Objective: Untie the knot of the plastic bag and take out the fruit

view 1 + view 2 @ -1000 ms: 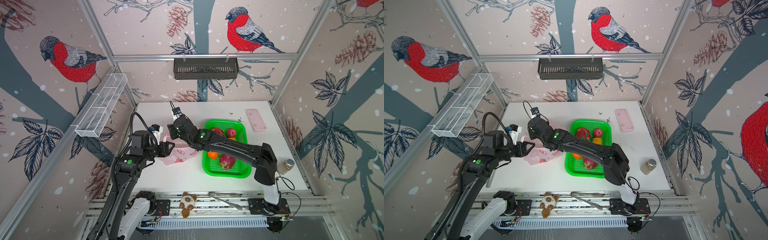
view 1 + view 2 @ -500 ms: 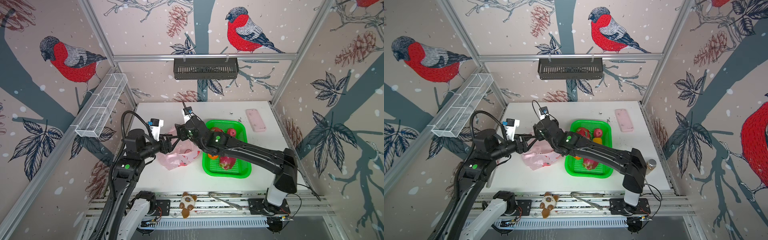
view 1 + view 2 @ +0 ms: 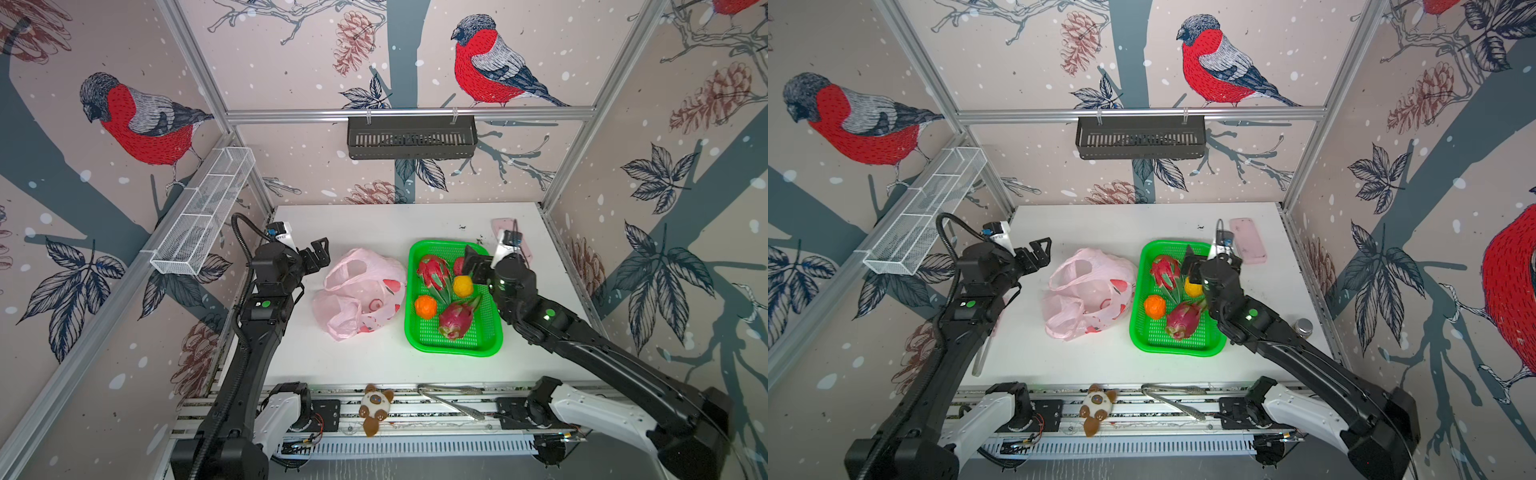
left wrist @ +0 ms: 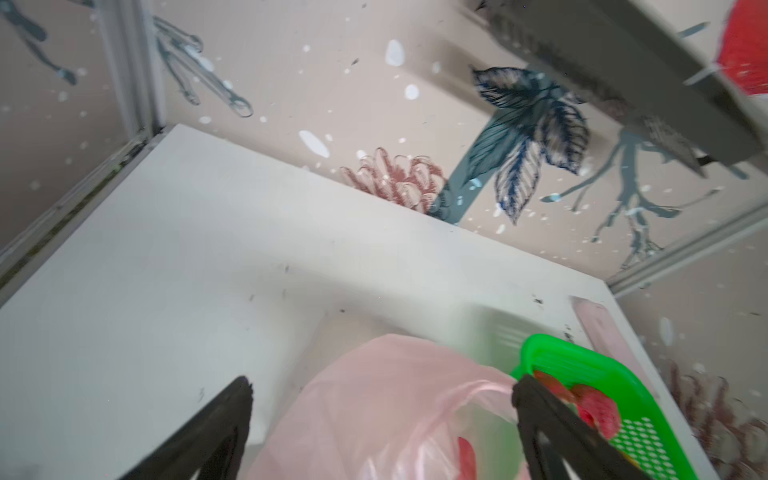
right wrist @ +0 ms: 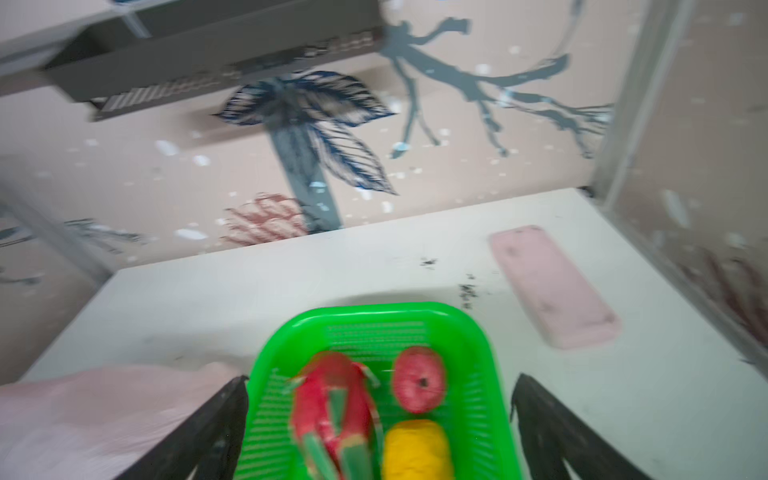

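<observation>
The plastic bag (image 3: pixel 359 293) lay crumpled on the desk (image 3: pixel 365 224), left of the middle, its two loop handles slack and spread apart. It sat between the left pincer (image 3: pixel 322 254) and the green basket (image 3: pixel 453 350), just beside the basket's left wall; whether the two touched could not be told. The fruit lay in the basket: two dragon fruits (image 3: pixel 434 272) (image 3: pixel 456 320), an orange one (image 3: pixel 426 306), a yellow one (image 3: pixel 462 286) and a small red one (image 5: pixel 419 384).

The left pincer hung near the desk's left edge, off the bag's far-left side and clear of it. Its jaws stood wide and held nothing; in its wrist view the pink plastic showed below, between the two black fingers (image 4: pixel 224 419).

The right pincer (image 5: pixel 380 380) hung above the far end of the basket, over the red and yellow fruit. Its jaws were also wide apart, with nothing in them.

The desk was white, with small dark specks near its far right corner, where a flat pink slab (image 3: pixel 1248 241) lay. The walls carried bullfinch and pine-cone wallpaper, a black slotted shelf (image 3: pixel 411 137) hung on the back wall, and a white wire tray (image 3: pixel 203 212) hung on the left wall.
</observation>
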